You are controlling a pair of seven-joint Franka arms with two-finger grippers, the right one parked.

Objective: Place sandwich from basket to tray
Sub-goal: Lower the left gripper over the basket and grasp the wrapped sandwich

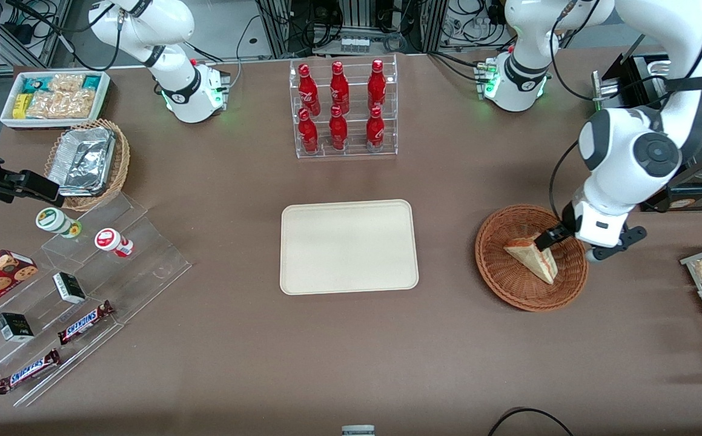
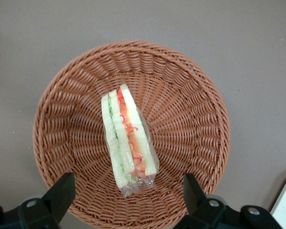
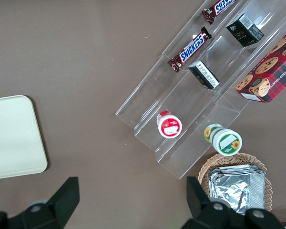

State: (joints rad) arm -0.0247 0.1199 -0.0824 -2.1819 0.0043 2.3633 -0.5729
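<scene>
Brown table point(image 1: 351, 351) carried the tray point(image 1: 349, 246) beside the basket point(image 1: 508, 281), where the sandwich point(image 2: 128, 140) lay; the tool point(image 2: 128, 191) hovered above, fingers apart.

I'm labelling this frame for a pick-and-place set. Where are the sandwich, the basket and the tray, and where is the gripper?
sandwich point(image 2: 129, 138), left wrist view, on its layered cut side.
basket point(image 1: 500, 274), front view, on its woven wall.
tray point(image 1: 348, 246), front view, on its bare floor.
gripper point(image 2: 128, 194), left wrist view, midway between its open fingertips, above the basket.
</scene>
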